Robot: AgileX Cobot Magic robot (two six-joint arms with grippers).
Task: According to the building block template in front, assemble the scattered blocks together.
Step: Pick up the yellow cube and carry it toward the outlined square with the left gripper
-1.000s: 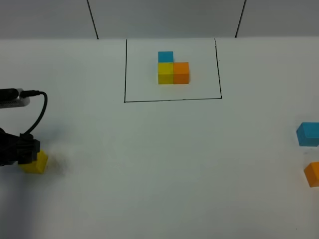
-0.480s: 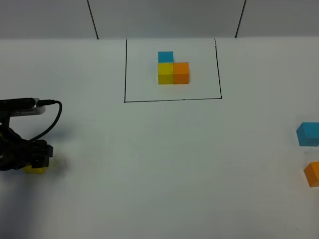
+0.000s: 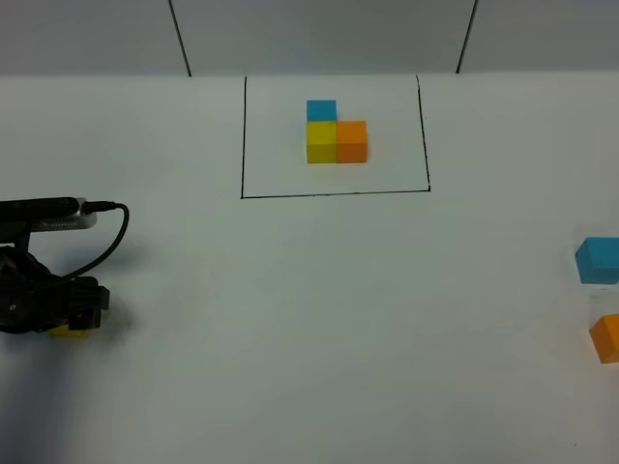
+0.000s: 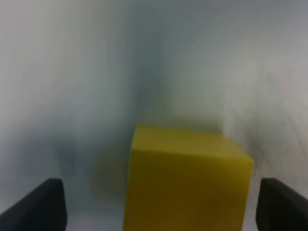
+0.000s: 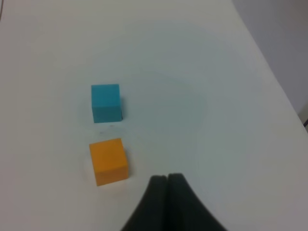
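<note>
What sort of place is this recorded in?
Likely a robot lab bench: plain white table, a black-outlined building block template, and the left claw open around a yellow cube.

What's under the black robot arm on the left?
A yellow cube sits there between the open jaws. From above only its edge peeks out; the arm covers the rest.

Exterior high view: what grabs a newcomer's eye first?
The blue, yellow and orange template trio stands inside the black drawn rectangle, top centre of the white table. At the left edge, the left gripper is open, its jaws either side of the loose yellow cube. A light blue cube and an orange cube sit apart at the right edge.
</note>
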